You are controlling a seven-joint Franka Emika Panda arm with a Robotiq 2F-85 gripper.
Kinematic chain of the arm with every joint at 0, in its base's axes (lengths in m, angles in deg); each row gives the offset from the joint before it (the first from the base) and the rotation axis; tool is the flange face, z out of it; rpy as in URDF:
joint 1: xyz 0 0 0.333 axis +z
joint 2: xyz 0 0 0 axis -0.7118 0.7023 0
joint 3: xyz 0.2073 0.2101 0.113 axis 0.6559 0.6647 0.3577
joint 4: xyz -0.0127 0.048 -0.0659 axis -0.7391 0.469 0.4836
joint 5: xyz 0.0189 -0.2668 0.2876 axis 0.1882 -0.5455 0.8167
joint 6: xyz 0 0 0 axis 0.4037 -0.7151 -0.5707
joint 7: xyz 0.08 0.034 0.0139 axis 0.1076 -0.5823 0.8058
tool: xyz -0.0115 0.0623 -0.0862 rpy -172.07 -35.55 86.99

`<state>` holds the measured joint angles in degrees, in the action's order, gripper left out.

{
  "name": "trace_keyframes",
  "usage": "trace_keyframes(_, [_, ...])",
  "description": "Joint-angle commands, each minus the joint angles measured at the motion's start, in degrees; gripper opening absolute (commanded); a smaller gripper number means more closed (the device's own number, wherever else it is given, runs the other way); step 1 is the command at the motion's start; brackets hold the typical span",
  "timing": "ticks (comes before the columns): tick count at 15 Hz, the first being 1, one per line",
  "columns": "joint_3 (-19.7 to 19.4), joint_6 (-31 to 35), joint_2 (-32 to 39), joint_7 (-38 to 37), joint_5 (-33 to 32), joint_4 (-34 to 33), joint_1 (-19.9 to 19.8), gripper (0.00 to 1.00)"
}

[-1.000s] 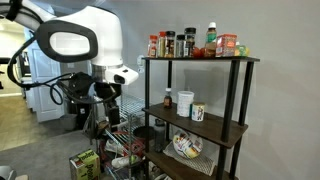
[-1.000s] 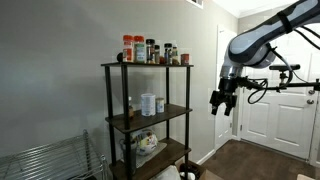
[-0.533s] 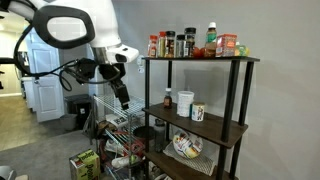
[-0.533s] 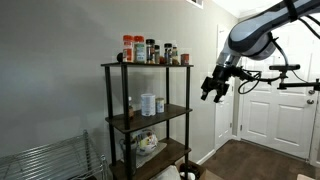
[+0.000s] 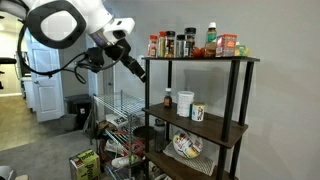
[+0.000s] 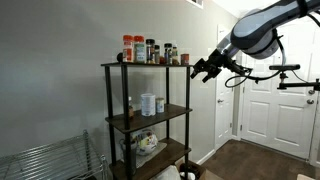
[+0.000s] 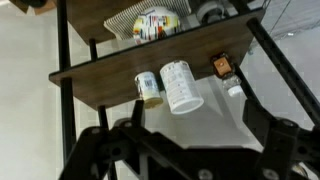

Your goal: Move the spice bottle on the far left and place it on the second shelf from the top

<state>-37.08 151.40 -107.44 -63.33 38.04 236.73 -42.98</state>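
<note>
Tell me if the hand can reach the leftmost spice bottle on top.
Probably yes. The open hand hangs off the end of the top shelf, slightly below it. The spice bottle stands at that near end with nothing in front; the hand must only rise and move in.

One black shelving unit (image 5: 200, 59), one wire rack (image 6: 50, 160), one patterned bowl (image 7: 155, 24), two white containers (image 7: 176, 86).

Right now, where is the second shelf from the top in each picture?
In an exterior view: the second shelf is right of centre, at mid-height.
In an exterior view: the second shelf is left of centre, at mid-height.
Wrist view: the second shelf slants across the middle of the picture.
Shared landmark: the white jar on that shelf.
</note>
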Motion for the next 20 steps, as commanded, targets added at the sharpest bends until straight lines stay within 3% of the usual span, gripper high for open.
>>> trace_keyframes(1, [0.6,13.9,-0.6,-0.3,0.2,2.8,0.8,1.00])
trace_keyframes(5, [0.2,23.5,0.3,-0.6,-1.4,4.2,1.8,1.00])
trace_keyframes(6, [0.1,19.7,0.1,-1.2,-1.8,3.0,1.2,1.00])
trace_keyframes(16, [0.0,21.6,0.2,-1.3,-2.0,3.5,1.6,1.00])
trace_keyframes(20, [1.8,23.1,0.5,-2.1,-2.4,3.2,0.8,1.00])
